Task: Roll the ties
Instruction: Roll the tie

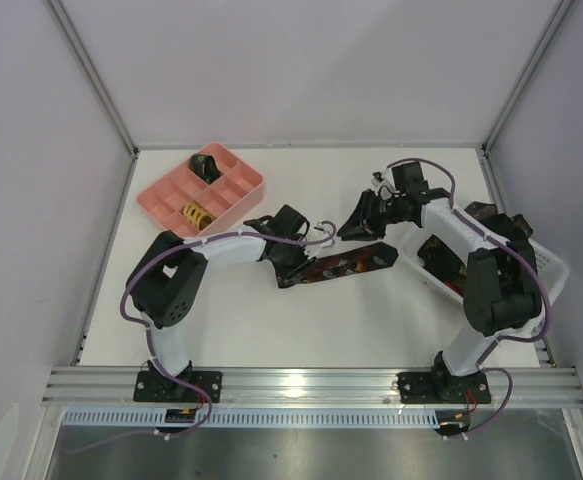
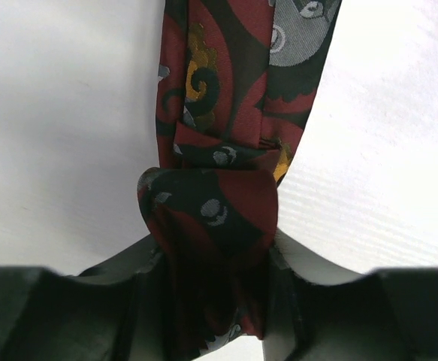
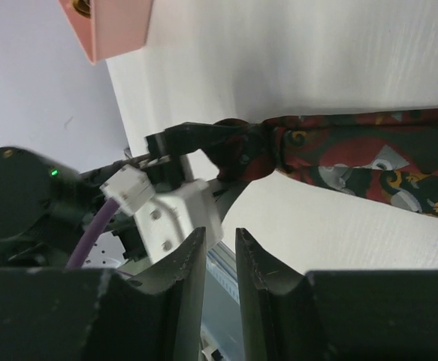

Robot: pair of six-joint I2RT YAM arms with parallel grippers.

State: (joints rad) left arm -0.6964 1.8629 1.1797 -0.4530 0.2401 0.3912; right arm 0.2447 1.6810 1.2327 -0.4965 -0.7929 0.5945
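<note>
The tie [image 1: 343, 266] lies in the middle of the surface [image 1: 271, 320], its length running from the left hand [image 1: 289, 262] toward the right edge. The left hand pinches its folded end, so rolling would likely travel rightward. The right hand [image 1: 357, 226], fingers slightly parted and empty, hovers just far-side of the tie.

The white tabletop [image 1: 271, 320] sat boxed in by pale lilac-grey panels [image 1: 311, 70] at the back and both sides, joined by aluminium posts [image 1: 90, 72]. A ribbed aluminium rail [image 1: 311, 382] ran along its near edge under even, soft light.
</note>
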